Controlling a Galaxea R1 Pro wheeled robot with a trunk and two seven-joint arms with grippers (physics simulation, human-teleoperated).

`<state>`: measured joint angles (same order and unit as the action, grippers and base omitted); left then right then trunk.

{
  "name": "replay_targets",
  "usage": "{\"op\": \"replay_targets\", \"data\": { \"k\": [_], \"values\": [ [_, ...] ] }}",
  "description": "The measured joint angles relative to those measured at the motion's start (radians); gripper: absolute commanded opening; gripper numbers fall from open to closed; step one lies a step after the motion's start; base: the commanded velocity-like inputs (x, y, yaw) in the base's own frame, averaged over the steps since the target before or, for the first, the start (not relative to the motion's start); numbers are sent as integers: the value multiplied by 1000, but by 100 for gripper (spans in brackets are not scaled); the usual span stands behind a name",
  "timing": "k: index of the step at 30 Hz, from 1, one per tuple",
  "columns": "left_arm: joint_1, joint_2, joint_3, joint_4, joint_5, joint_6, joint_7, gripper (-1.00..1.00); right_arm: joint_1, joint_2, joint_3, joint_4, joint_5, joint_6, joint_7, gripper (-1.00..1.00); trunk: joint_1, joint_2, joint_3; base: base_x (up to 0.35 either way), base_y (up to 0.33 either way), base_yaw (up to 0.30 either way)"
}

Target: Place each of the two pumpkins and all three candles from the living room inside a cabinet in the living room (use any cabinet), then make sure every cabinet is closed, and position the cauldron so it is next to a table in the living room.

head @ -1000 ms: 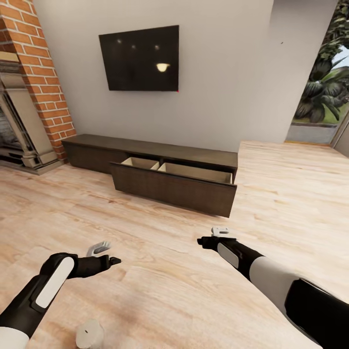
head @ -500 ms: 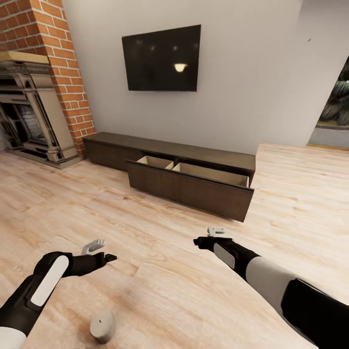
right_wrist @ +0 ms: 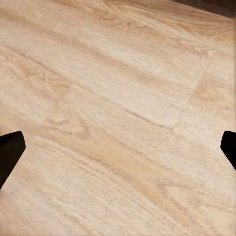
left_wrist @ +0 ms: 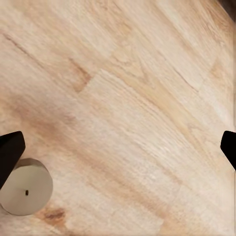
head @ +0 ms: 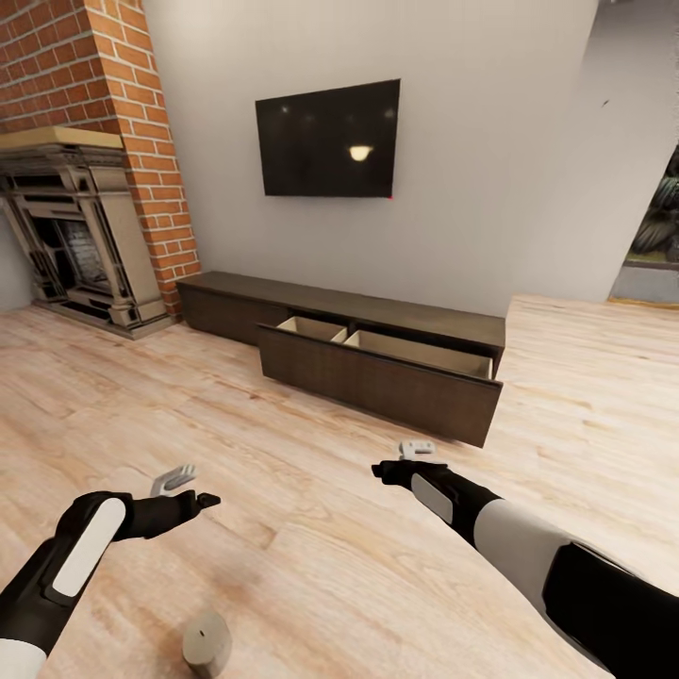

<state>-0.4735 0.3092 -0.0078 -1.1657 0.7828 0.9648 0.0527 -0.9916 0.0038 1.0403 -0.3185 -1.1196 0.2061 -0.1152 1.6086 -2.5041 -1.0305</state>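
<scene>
- Beige-grey candle [head: 207, 642] is seen on plank floor [head: 311, 566], well apart from the cabinet [head: 377, 372], whose drawer is pulled open.
- View has swung left since a second ago; candle is now better framed.
- Left gripper [left_wrist: 118, 147] and right gripper [right_wrist: 118, 147] are spread wide, empty; pickup is judged next.

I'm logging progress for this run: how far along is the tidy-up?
Early. The cabinet has one drawer pulled open, and the part of its compartments in view looks empty. One candle stands on the floor just below the left hand, which is open and holds nothing; the right hand is open too. Picking up that candle, stowing it and closing the drawer remain.
</scene>
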Motion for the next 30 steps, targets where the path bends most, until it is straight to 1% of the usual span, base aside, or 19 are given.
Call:
{"op": "replay_targets", "data": {
  "k": [7, 14, 19, 20, 26, 30],
  "values": [
    [0, -3, 1, 1, 1, 0, 0, 100, 0, 1, -2, 0, -1, -3, -3, 100, -3, 2, 26, -13, 2, 24],
    [0, -8, 0, 1, 1, 0, 0, 100, 0, 7, -2, 0, -1, -2, -12, 100, -6, 3, 45, -133, 79, 152],
    [0, -10, -1, 1, 1, 0, 0, 100, 0, 10, -2, 0, -1, -1, -15, 100, -9, 6, 58, -36, 20, 172],
    [0, -10, 0, 1, 1, 0, 0, 100, 0, 10, -2, 0, -1, 0, -15, 100, -13, 13, 60, -8, 4, 174],
    [1, -10, 0, 1, 4, -2, 0, 100, 0, 12, -2, 0, -1, 0, -16, 100, -13, 13, 52, -2, 1, 174],
    [3, -10, -1, 1, 0, -4, 0, 100, 0, 22, -1, 0, 0, 0, -25, 100, -13, 13, 47, 0, 0, 175]
  ]
}}
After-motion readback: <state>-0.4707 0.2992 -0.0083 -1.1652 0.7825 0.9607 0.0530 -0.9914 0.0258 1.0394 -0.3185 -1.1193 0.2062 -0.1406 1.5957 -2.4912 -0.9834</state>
